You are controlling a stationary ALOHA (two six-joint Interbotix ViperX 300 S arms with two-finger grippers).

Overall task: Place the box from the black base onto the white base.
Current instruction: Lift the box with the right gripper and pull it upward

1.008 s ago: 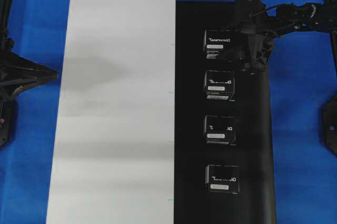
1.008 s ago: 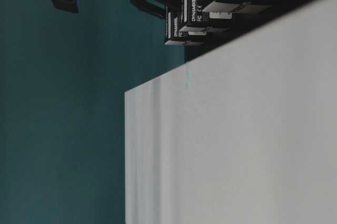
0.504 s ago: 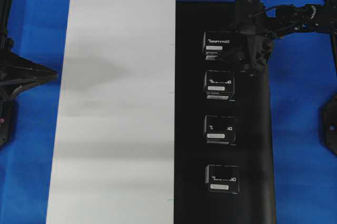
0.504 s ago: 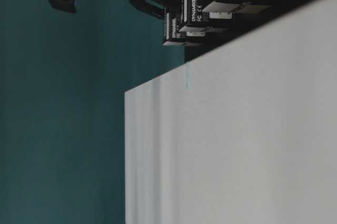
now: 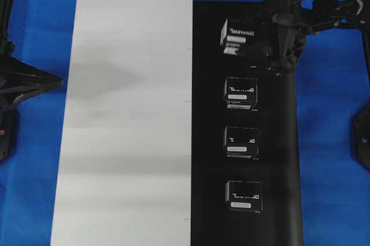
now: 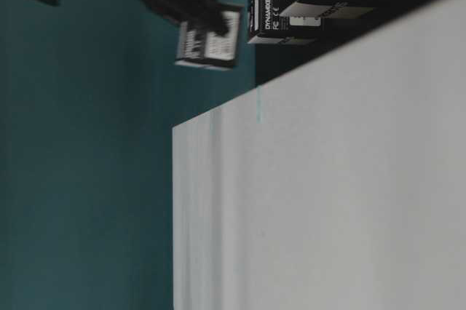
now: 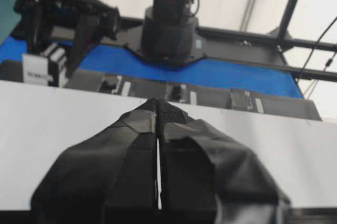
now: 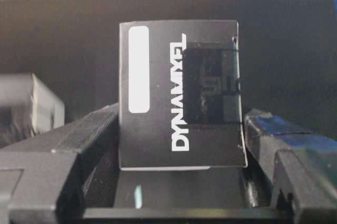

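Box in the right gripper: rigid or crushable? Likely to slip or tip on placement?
The box probably holds rigid: its edges look straight between the right gripper fingers. The printed faces look smooth, so it may slip. It looks squat with flat faces, so unlikely to tip on the white base.

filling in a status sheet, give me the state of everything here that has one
box: gripped, lifted clear of the black base, tilted
right gripper: shut on the box
left gripper: shut, holding nothing, beside the white base
three other boxes: resting in a row on the black base
black base: flat on the table, three boxes on it
white base: flat on the table, nothing on it
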